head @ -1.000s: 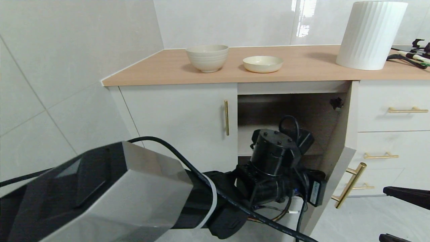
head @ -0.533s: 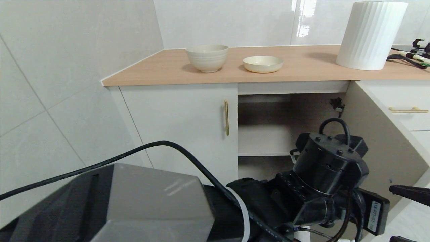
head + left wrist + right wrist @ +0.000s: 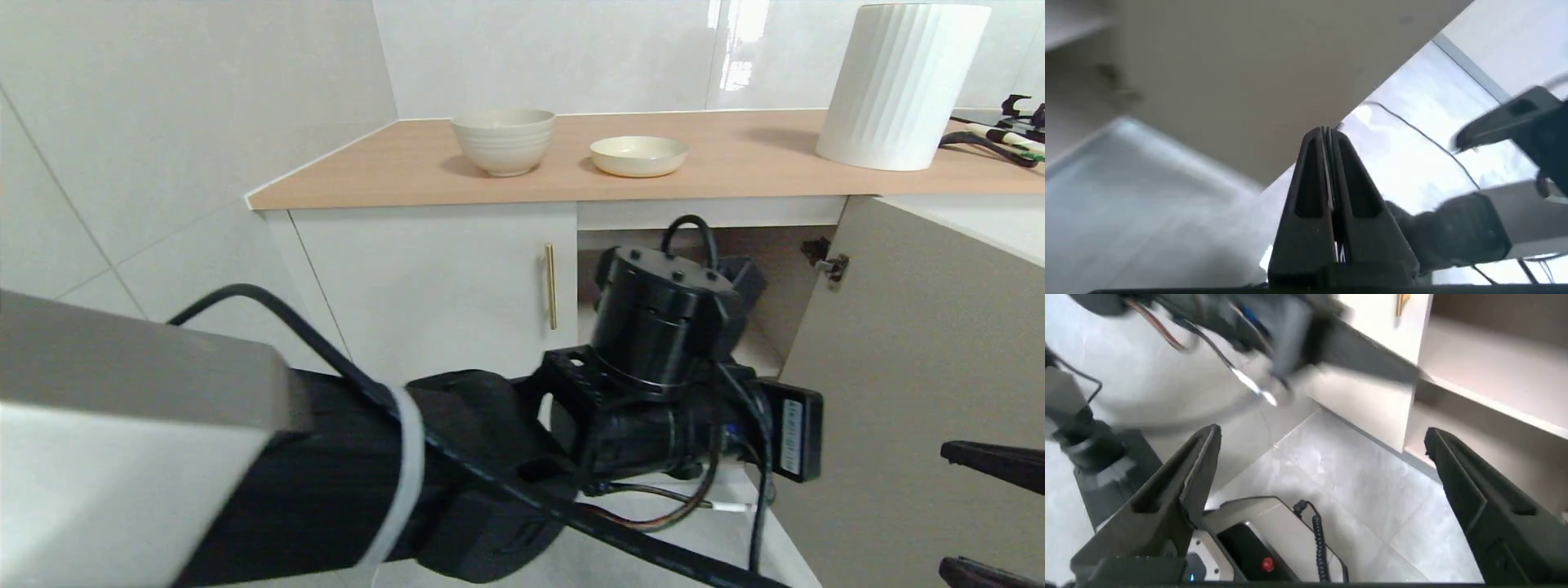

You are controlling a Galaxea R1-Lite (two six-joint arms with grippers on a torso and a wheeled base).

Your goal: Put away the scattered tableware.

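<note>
You had the cabinet door open at four o'clock, yet the bowl and, at its three o'clock, the dish sat unstored on the countertop, your left gripper pinched together on nothing and your right gripper spread wide

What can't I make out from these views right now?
All in the head view:
the shelf is mostly hidden behind the left arm;
the door shows its inner face, with the outer face turned away;
the utensils are cut off by the right edge;
the right gripper is cut off by that edge too;
the inside of the bowl is hidden by its rim.
</note>
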